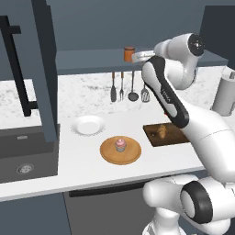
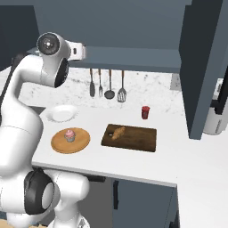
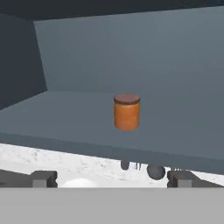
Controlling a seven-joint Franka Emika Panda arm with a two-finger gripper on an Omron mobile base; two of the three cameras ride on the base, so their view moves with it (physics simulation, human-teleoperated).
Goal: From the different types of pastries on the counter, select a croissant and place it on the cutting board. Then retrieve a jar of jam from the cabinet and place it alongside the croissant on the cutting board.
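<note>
The orange-brown jar of jam (image 3: 127,112) with its darker lid stands upright on the slate-blue cabinet shelf (image 3: 61,118), straight ahead of my gripper (image 3: 112,178). The gripper is open, its fingertips (image 3: 43,178) spread wide and still short of the jar. From the left base camera, the gripper (image 1: 137,57) hovers just right of the jar (image 1: 129,53) at shelf height. The golden croissant (image 1: 160,131) lies on the dark cutting board (image 1: 153,138) on the counter (image 1: 87,170). It rests on the left part of that board (image 2: 138,139) as the croissant (image 2: 118,132).
A pink cupcake (image 2: 70,135) sits on a round tan board (image 2: 82,141), with a white plate (image 2: 62,113) behind. A small red jar (image 2: 145,112) stands behind the cutting board. Utensils (image 1: 128,88) hang under the shelf. A grey kettle (image 1: 225,96) is at right, a sink (image 1: 23,158) at left.
</note>
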